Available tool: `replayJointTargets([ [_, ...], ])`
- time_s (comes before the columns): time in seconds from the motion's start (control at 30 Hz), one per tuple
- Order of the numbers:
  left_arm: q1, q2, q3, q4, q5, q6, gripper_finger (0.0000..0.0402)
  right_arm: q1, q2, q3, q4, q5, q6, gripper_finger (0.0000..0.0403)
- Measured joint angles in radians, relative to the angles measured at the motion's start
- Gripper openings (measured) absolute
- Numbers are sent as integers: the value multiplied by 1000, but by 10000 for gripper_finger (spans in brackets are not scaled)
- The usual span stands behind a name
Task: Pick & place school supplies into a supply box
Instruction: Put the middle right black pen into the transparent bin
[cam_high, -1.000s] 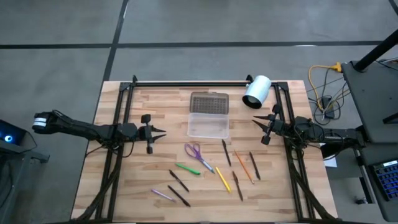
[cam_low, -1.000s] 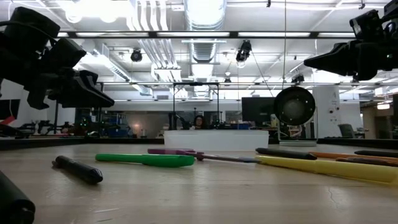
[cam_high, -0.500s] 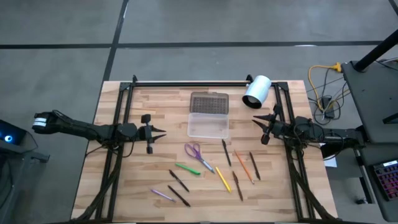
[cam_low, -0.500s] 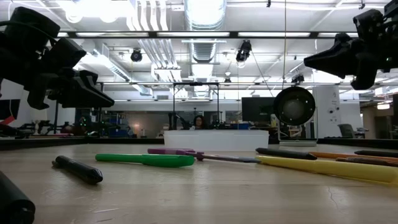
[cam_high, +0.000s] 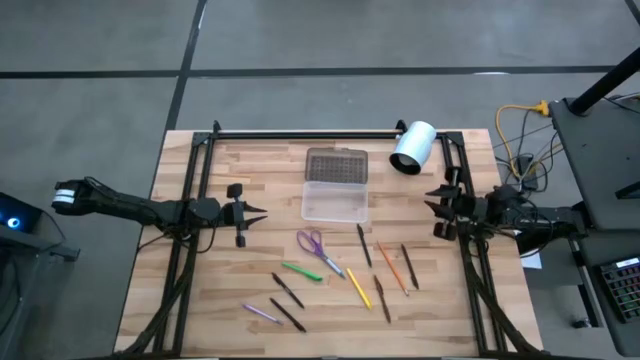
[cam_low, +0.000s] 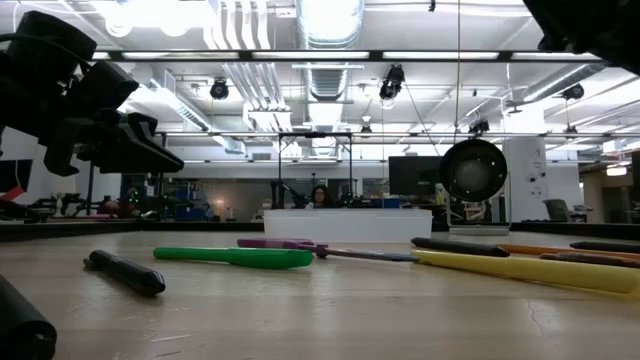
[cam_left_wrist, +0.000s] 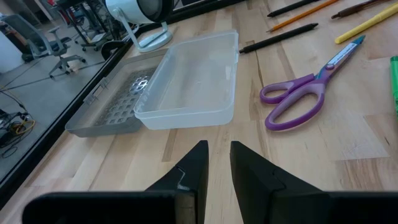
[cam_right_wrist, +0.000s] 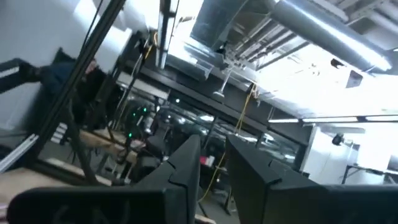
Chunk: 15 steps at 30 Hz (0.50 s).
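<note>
Supply box (cam_high: 336, 199) sits open mid-tabletop (cam_high: 230, 300), empty, lid flat behind it. Pens and pencils (cam_high: 390, 268) plus purple scissors (cam_high: 311, 243) lie scattered in front of the box, none picked yet. Left gripper (cam_high: 256, 212) hovers left of the box, fingers slightly apart, holding nothing. Right gripper (cam_high: 432, 203) hangs at the right edge, fingers slightly apart, empty. Supplies look light, stiff, thin, prone to rolling; best pinched mid-shaft, scissors at the pivot.
</note>
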Motion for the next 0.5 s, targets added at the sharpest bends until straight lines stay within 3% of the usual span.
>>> replayJointTargets([
  [0.13,0,0,0,0,0,0,52,0,0,8,83,7,26,68],
  [0.23,0,0,0,0,0,0,52,0,0,57,84,76,68,68],
  [0.4,0,0,0,0,0,0,52,0,9,175,-12,213,186,68],
  [0.5,0,0,0,0,0,0,52,0,19,232,-68,222,263,68],
])
